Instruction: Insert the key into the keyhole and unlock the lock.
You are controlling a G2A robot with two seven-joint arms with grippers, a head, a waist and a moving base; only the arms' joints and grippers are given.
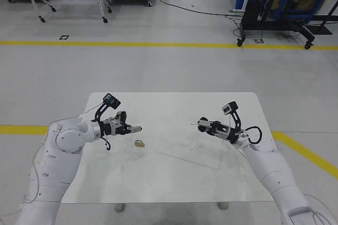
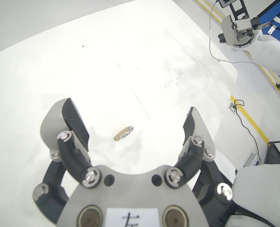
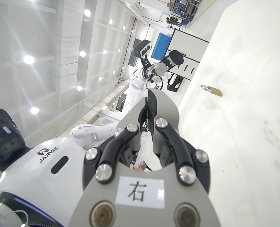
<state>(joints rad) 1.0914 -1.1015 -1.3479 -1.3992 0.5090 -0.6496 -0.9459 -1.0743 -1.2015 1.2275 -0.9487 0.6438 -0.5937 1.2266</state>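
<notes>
Seemingly a brass lock [image 2: 123,133] lies near the left end effector [image 2: 129,107].

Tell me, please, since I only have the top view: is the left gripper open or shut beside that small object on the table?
Observer: Open. In the left wrist view the left gripper has its fingers spread wide with nothing between them.
Operator: Thank you. What is the small object?
Observer: It looks like a small padlock: a brass-coloured body with a silver shackle, lying on the table, apart from both grippers.
Operator: And the right gripper?
Observer: Shut. The right wrist view shows its pads pressed together; whether a key sits between them I cannot tell.
</notes>
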